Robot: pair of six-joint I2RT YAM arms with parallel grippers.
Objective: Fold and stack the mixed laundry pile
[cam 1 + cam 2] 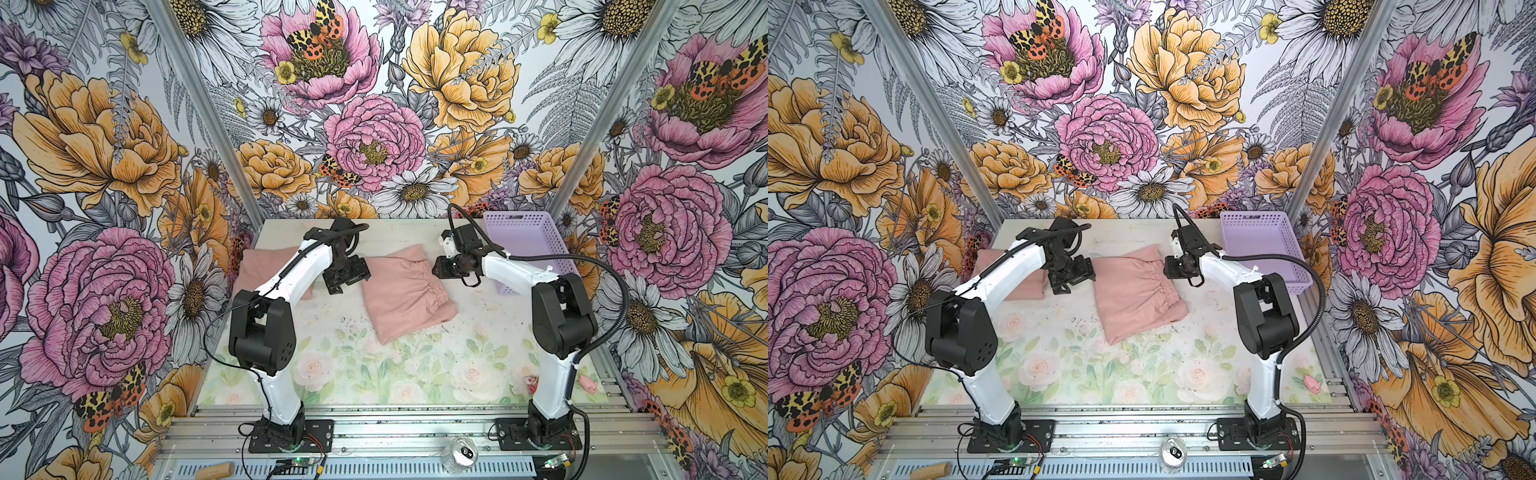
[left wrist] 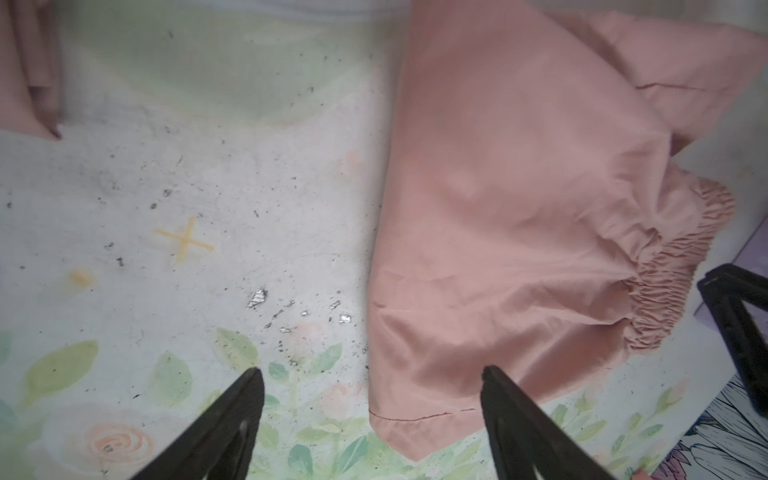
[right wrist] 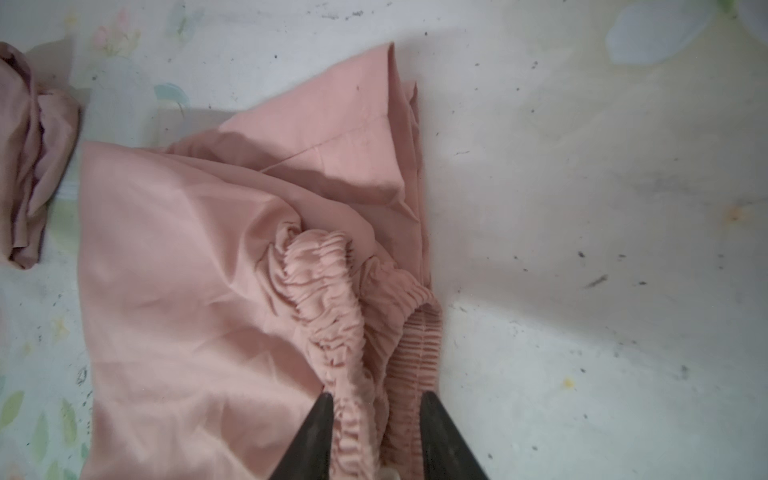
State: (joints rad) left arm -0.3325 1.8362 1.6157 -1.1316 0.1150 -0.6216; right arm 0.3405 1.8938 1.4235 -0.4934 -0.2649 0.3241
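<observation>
Of the mixed laundry pile, dusty-pink shorts (image 1: pixel 403 299) (image 1: pixel 1133 295) with a gathered elastic waistband lie folded mid-table. A second folded pink garment (image 1: pixel 266 270) (image 1: pixel 1000 270) lies at the far left, partly hidden by the left arm. My left gripper (image 1: pixel 347 278) (image 2: pixel 370 374) hovers open just left of the shorts (image 2: pixel 519 208), a hem corner below its jaws. My right gripper (image 1: pixel 438 266) (image 3: pixel 376 397) sits at the shorts' far right corner. Its jaws stand a little apart with the ruffled waistband (image 3: pixel 345 316) lying slack between them.
A lavender perforated basket (image 1: pixel 523 232) (image 1: pixel 1254 220) stands at the back right, just behind the right arm. A small pink object (image 1: pixel 590 384) lies at the front right edge. A can (image 1: pixel 463 453) and a wooden cylinder (image 1: pixel 216 471) rest on the front rail.
</observation>
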